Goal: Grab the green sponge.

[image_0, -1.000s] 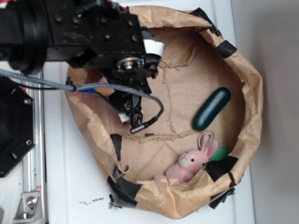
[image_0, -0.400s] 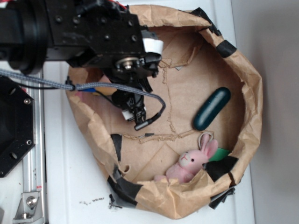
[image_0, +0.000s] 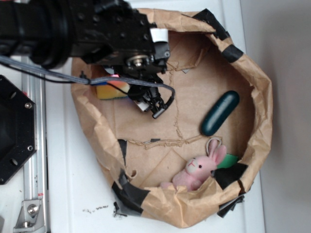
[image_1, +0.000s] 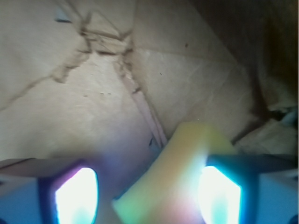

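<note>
Inside the paper-lined basket [image_0: 252, 92], the spread gripper [image_1: 147, 189] straddles the green sponge [image_1: 175, 179], unclenched.

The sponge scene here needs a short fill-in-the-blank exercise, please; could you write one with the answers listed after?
1. The pink bunny lies against the paper bag's ____ wall in the exterior view.
2. The foam of the green sponge showing between the fingers of the gripper is ____ in colour.
3. The dark green oblong lies ____ the paper bag.

Missing words: bottom; yellow; inside
</note>
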`<state>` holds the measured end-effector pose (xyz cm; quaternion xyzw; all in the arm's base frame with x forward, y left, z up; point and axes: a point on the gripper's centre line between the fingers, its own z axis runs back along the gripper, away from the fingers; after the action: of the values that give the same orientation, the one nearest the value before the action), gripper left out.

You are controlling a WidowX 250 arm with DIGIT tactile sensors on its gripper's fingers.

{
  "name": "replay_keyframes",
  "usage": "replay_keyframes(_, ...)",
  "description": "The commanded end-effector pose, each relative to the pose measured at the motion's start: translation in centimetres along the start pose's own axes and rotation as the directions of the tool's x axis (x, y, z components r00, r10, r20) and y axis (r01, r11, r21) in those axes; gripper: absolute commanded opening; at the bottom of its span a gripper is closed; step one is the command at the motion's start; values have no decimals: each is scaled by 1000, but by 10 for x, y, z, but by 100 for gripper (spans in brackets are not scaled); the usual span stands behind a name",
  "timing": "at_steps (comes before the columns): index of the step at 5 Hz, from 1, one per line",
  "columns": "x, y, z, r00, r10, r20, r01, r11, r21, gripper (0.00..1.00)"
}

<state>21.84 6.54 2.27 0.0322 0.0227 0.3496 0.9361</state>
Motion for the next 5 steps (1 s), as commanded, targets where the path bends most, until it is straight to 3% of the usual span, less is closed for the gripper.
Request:
replay_keyframes(1,-4,-4,-5,998,-58,40,57,998,35,0)
replay_keyframes(3,-5,-5,3,990,-127,64,126,992,30,0)
replay_keyframes(4,-5,-5,26,982,-169,87,171,985,-25,0)
replay_keyframes(5,-4,-32,78,949,-260,177,282,953,-113,0)
